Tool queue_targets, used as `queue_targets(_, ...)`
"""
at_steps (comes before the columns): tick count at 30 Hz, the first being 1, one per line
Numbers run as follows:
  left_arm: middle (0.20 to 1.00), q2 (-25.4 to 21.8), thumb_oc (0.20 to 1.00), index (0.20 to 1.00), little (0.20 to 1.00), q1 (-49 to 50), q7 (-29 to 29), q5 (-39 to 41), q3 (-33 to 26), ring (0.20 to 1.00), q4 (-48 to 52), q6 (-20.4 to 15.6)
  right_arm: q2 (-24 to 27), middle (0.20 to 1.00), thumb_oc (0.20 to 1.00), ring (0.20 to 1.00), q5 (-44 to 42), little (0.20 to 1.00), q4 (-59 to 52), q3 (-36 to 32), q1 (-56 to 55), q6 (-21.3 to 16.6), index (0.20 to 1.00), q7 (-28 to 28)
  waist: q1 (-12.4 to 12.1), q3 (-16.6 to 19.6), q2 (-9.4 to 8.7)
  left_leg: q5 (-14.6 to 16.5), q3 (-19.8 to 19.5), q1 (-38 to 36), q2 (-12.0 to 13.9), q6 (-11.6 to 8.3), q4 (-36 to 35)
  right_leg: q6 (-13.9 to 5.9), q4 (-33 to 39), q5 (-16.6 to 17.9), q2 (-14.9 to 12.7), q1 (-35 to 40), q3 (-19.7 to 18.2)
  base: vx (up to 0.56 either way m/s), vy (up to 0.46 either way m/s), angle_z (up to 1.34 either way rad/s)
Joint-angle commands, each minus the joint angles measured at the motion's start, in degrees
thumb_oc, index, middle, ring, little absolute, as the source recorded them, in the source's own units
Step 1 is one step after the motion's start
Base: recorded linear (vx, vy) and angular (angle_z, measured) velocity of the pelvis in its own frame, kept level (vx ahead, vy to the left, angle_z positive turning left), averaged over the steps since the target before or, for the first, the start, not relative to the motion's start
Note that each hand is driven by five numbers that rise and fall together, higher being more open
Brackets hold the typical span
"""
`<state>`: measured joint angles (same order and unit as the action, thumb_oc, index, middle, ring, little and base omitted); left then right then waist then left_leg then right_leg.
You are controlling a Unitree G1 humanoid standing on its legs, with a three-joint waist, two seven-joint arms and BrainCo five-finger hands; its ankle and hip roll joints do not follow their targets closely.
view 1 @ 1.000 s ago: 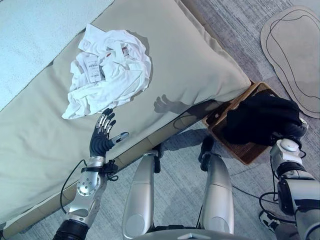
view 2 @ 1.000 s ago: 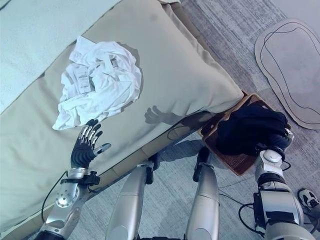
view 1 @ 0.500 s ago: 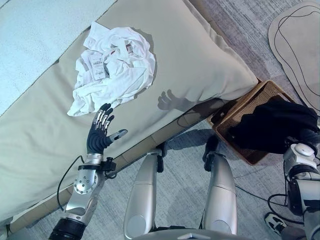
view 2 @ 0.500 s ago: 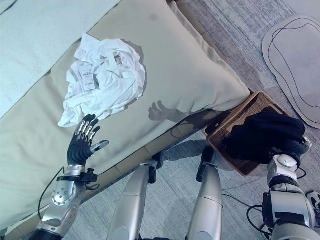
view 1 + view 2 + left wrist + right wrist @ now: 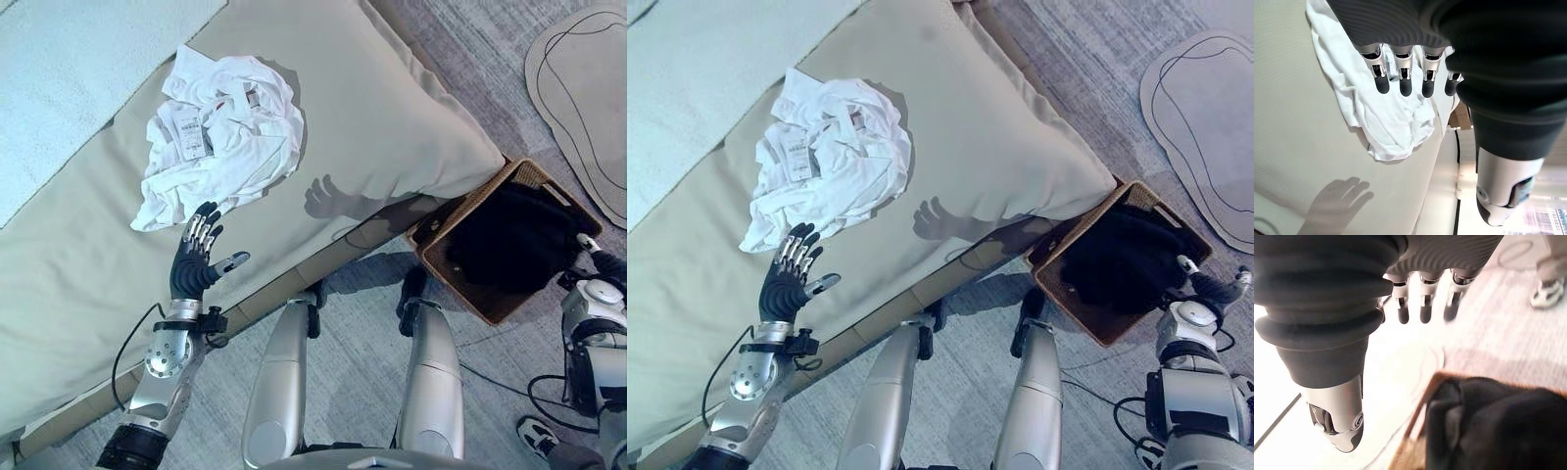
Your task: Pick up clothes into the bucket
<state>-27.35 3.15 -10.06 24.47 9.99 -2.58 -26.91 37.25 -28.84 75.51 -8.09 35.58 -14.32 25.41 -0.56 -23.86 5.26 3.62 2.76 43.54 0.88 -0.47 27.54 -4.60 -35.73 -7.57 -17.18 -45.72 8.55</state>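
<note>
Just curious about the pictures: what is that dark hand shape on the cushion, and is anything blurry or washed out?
In the left eye view, that shape is a shadow of a robot hand, cast on the beige cushion beside the white clothes. The left wrist view shows a like shadow there. In the right wrist view, the floor past the right robot hand is glared white, and its fingertips look blurred.

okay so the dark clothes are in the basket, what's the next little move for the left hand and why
Probably ease the left hand down onto the white garment and close on its near edge. The hand is open, its fingers well above the cloth on the beige cushion, while the black clothing already lies in the woven basket and the right hand is open.
</note>
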Motion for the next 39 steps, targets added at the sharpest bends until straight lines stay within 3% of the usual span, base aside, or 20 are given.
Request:
queue_targets(1,1.0,1.0,1.0,1.0,1.0,0.3,-2.1,-0.8,-3.3,1.0,-0.5,-2.7,-2.3,1.0,1.0,1.0,-0.1,1.0,-2.4,1.8,-4.0,-2.0,1.0,-0.2,2.1,2.2,-0.41,1.1,-0.7,0.4,1.0,-0.32,0.1,-2.52,7.5,4.2,0.9,4.5,-2.3,-0.05,-0.01,0.06)
queue_targets(5,1.0,2.2,1.0,1.0,1.0,-1.2,-4.7,-3.7,-4.0,1.0,-5.7,-2.7,-8.9,1.0,1.0,1.0,5.6,1.0,-12.0,4.9,-10.0,-3.1,1.0,0.1,2.6,2.1,-1.86,1.1,-1.4,-1.7,0.9,-0.24,0.1,-2.78,8.2,4.4,0.6,7.7,-1.2,0.05,-0.021,0.07)
queue_targets(10,1.0,2.1,1.0,1.0,1.0,-5.6,-11.0,-14.1,-5.1,1.0,-12.0,-1.8,-15.3,1.0,1.0,1.0,9.5,1.0,-30.1,5.9,-19.6,-6.7,1.0,-2.6,3.1,1.9,-3.33,1.5,-2.7,-2.9,0.5,0.06,0.9,-3.28,8.6,4.4,-0.4,10.7,0.8,0.05,0.007,0.13)
queue_targets(13,1.0,1.4,1.0,1.0,1.0,-7.5,-14.0,-19.1,-4.8,1.0,-14.8,-0.9,-16.2,1.0,1.0,1.0,10.5,1.0,-32.3,6.9,-20.6,-7.1,1.0,-3.3,3.1,1.9,-3.63,1.6,-3.0,-3.2,0.3,0.17,1.0,-3.43,9.0,4.5,-0.6,11.5,1.2,0.04,0.055,0.11)
queue_targets(16,1.0,-1.2,1.0,1.0,1.0,-10.4,-17.8,-29.6,-4.1,1.0,-19.3,2.1,-17.6,1.0,1.0,1.0,10.6,1.0,-36.1,8.2,-21.8,-7.8,1.0,-4.8,3.2,2.1,-4.22,1.7,-3.2,-3.3,0.2,0.25,0.9,-3.7,10.0,4.7,-0.7,12.4,1.5,0.05,0.064,0.04)
queue_targets(19,1.0,-5.0,1.0,1.0,1.0,-17.7,-21.8,-40.1,-1.7,1.0,-29.0,5.8,-17.6,1.0,1.0,1.0,10.7,1.0,-40.7,11.8,-21.8,-8.4,1.0,-8.1,3.9,2.0,-5.53,1.3,-2.9,-2.8,0.3,0.14,0.4,-3.88,11.7,5.5,-0.6,12.3,1.5,0.03,0.074,0.03)
queue_targets(20,1.0,-5.0,1.0,1.0,1.0,-17.8,-21.8,-40.1,-1.7,1.0,-29.1,5.7,-17.6,1.0,1.0,1.0,10.7,1.0,-40.7,11.8,-21.8,-8.4,1.0,-8.1,3.9,2.0,-5.54,1.3,-2.9,-2.8,0.3,0.14,0.4,-3.88,11.8,5.6,-0.6,12.3,1.4,0.0,0.081,0.01)
queue_targets(21,1.0,-8.3,1.0,1.0,1.0,-22.3,-24.0,-43.6,-0.3,1.0,-34.4,7.8,-16.7,1.0,1.0,1.0,11.8,1.0,-43.0,14.1,-21.8,-8.6,1.0,-9.1,4.6,1.8,-6.42,0.7,-2.8,-2.2,0.4,-0.02,0.0,-4.0,12.4,6.3,-0.4,11.7,1.4,-0.01,0.043,-0.01)
queue_targets(22,1.0,-8.3,1.0,1.0,1.0,-22.4,-24.0,-43.6,-0.2,1.0,-34.5,7.7,-16.7,1.0,1.0,1.0,11.8,1.0,-43.0,14.1,-21.8,-8.6,1.0,-9.1,4.6,1.8,-6.44,0.7,-2.7,-2.1,0.4,-0.01,-0.1,-4.0,12.4,6.3,-0.4,11.7,1.3,-0.01,0.064,-0.01)
queue_targets(25,1.0,-12.2,1.0,1.0,1.0,-29.4,-26.4,-47.4,2.7,1.0,-40.3,10.9,-16.1,1.0,1.0,1.0,12.3,1.0,-45.0,15.9,-21.6,-9.1,1.0,-9.8,5.6,1.6,-7.44,0.1,-2.8,-1.1,0.6,-0.22,-0.6,-4.17,14.0,7.2,-0.3,11.3,1.4,-0.01,0.049,-0.03)
queue_targets(27,1.0,-16.6,1.0,1.0,1.0,-35.4,-28.2,-54.5,6.5,1.0,-42.8,15.1,-15.4,1.0,1.0,1.0,12.9,1.0,-45.5,16.7,-22.1,-9.3,1.0,-10.2,6.6,1.3,-8.02,-0.2,-2.9,0.0,0.6,-0.38,-1.0,-4.59,15.4,8.0,-0.3,10.9,1.6,-0.01,0.046,-0.03)
queue_targets(28,1.0,-16.6,1.0,1.0,1.0,-35.5,-28.2,-54.5,6.6,1.0,-42.8,15.1,-15.4,1.0,1.0,1.0,12.9,1.0,-45.5,16.7,-22.1,-9.3,1.0,-10.2,6.6,1.3,-8.04,-0.2,-2.9,0.0,0.6,-0.37,-1.0,-4.59,15.4,8.0,-0.3,10.9,1.6,0.06,0.013,-0.03)
queue_targets(29,1.0,-18.2,1.0,1.0,1.0,-37.4,-28.6,-57.6,8.4,1.0,-44.2,16.2,-15.0,1.0,1.0,1.0,13.2,1.0,-45.8,17.2,-22.2,-9.3,1.0,-10.3,7.1,1.3,-8.17,1.4,-3.1,-0.2,1.0,-0.82,-0.6,-5.21,15.5,7.2,0.0,11.1,1.1,-0.02,0.066,-0.03)
queue_targets(30,1.0,-19.8,1.0,1.0,1.0,-40.4,-28.3,-59.5,10.2,1.0,-44.6,17.5,-14.3,1.0,1.0,1.0,13.4,1.0,-46.3,17.3,-22.2,-9.4,1.0,-10.5,7.7,1.1,-8.43,-0.4,-2.4,1.4,0.8,-0.36,-1.3,-5.06,17.0,9.5,-0.1,9.8,1.0,-0.02,0.066,-0.04)
queue_targets(39,1.0,-23.2,1.0,1.0,1.0,-47.8,-28.3,-63.3,14.5,1.0,-47.0,19.1,-13.4,1.0,1.0,1.0,11.6,1.0,-46.6,15.0,-26.2,-10.0,1.0,-11.9,10.0,1.0,-8.69,-1.2,-0.4,4.2,1.1,-0.55,-2.9,-6.21,22.1,12.9,-0.2,7.6,-0.3,0.0,0.073,-0.13)
